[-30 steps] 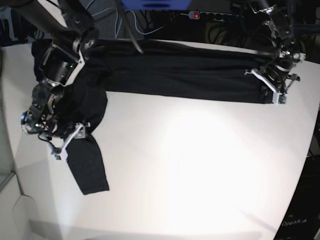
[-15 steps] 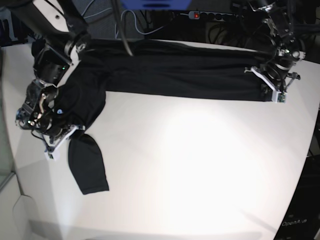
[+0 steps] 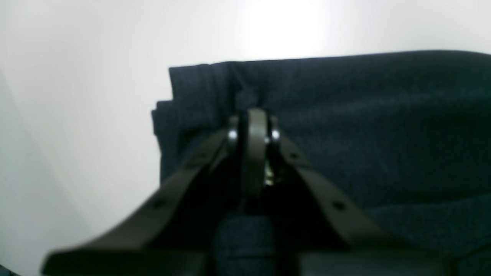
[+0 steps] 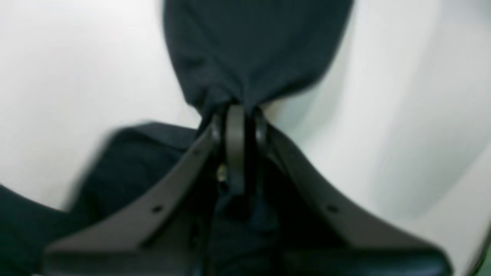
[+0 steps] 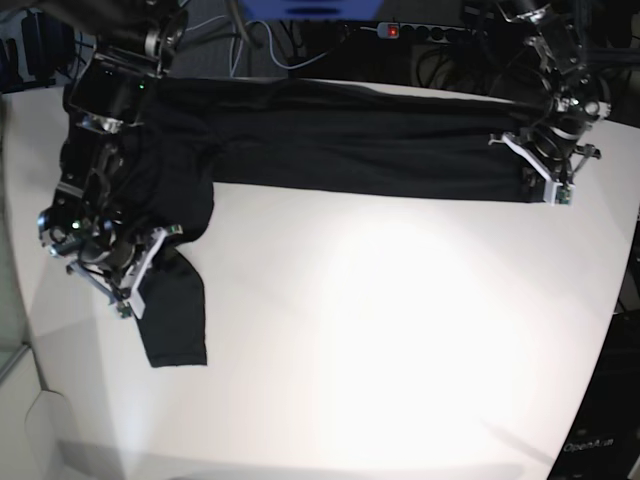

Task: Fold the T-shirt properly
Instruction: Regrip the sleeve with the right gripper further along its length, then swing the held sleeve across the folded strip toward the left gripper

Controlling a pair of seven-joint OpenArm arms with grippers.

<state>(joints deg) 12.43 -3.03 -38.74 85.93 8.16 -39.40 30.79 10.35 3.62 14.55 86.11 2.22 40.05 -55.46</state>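
Black T-shirt (image 5: 350, 145) apparently pinched in both grippers' closed tips.

Pretty much one bit of text in view

Down in the bottom right corner of the base view there's a dark panel (image 5: 600, 440) with faint lettering that looks like it starts with "Open", but the rest is too small and dim for me to read. Neither wrist view shows any label, number or brand.
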